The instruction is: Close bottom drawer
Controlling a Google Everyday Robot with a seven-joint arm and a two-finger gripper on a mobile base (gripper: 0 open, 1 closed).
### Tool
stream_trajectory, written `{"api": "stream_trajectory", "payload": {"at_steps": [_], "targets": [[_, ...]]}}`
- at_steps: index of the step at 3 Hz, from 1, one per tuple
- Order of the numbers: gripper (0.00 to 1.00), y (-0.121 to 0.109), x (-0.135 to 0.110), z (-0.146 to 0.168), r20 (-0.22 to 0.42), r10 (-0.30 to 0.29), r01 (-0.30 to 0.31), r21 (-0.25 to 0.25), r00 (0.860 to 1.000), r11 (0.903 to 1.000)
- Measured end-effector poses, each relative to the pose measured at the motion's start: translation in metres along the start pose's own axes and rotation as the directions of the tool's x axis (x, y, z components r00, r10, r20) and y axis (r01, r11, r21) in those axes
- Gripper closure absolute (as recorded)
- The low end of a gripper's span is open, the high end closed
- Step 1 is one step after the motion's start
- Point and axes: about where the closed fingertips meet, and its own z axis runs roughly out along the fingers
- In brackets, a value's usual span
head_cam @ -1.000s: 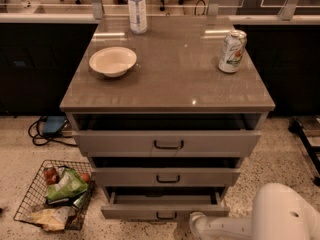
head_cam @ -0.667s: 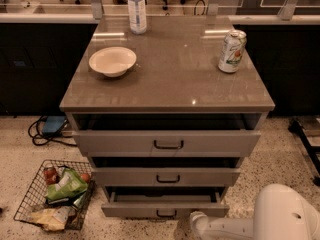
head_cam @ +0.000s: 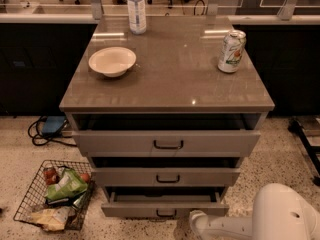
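No visible shift since earlier frame: arm [head_cam: 280, 215] and bottom drawer [head_cam: 135, 209] same. Drawer part open, lowest in cabinet [head_cam: 167, 91]. Claw [head_cam: 196, 223] low, just right of handle [head_cam: 166, 213]; grip state cannot tell. Step: approach. Next: push front squarely inward.

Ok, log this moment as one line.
bottom drawer: pulled out | pincer: low at its front, right of handle | step: not closed yet

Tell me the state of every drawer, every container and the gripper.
Top drawer: partly open.
Middle drawer: partly open.
Bottom drawer: partly open.
Gripper: low, in front of that drawer, right of its handle.
Bowl: upright, empty.
Can: upright.
Bottle: upright.
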Motion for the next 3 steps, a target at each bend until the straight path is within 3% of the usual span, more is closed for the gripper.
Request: {"api": "stream_trajectory", "payload": {"at_steps": [2,3], "targets": [[1.0,0.0,0.0,0.0,0.0,0.0,0.0,0.0,1.0,1.0],[1.0,0.028,-0.012,-0.014,0.006,0.022,-0.022,-0.037,1.0,0.9991]]}}
